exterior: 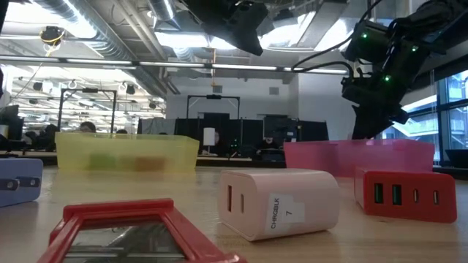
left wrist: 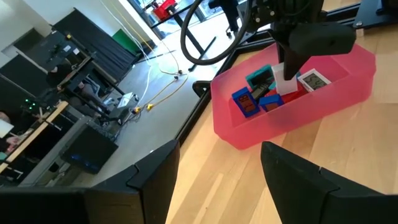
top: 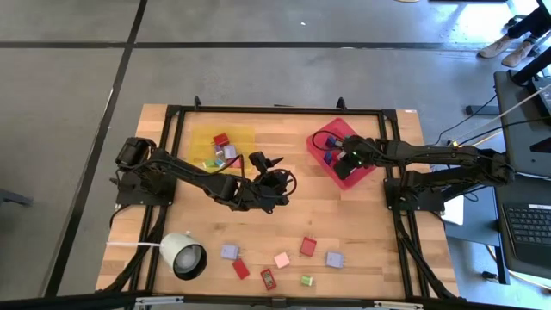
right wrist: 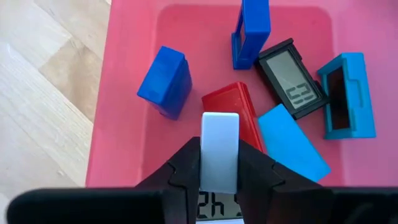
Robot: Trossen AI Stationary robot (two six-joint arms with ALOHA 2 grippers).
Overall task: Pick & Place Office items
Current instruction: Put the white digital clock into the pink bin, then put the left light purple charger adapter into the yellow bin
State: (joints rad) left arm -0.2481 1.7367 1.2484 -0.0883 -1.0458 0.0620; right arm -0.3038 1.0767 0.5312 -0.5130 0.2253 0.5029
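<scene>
My right gripper (right wrist: 219, 163) hangs over the red tray (top: 320, 148) at the table's far right, shut on a white block (right wrist: 219, 134). Blue, red, teal and black office items (right wrist: 166, 81) lie on the tray's floor below it. My left gripper (left wrist: 221, 186) is raised above the middle of the table (top: 275, 182), open, with nothing between its fingers, and points toward the red tray (left wrist: 249, 134). Several more blocks (top: 281, 259) lie flat near the table's front edge. Others sit in the yellow tray (top: 200, 139). My right gripper pinches the white block between its two fingers, on two opposite sides (right wrist: 206, 163) near the end closest to the wrist. The fingers slant steeply down from above. The block's free end (right wrist: 219, 119) sticks out past the fingertips, above the items in the tray.
A white round lamp-like object (top: 182, 256) lies at the front left corner. A black frame (top: 275, 110) runs around the table. In the low view a pink charger block (exterior: 281, 201) and a red one (exterior: 406, 193) lie close to the camera.
</scene>
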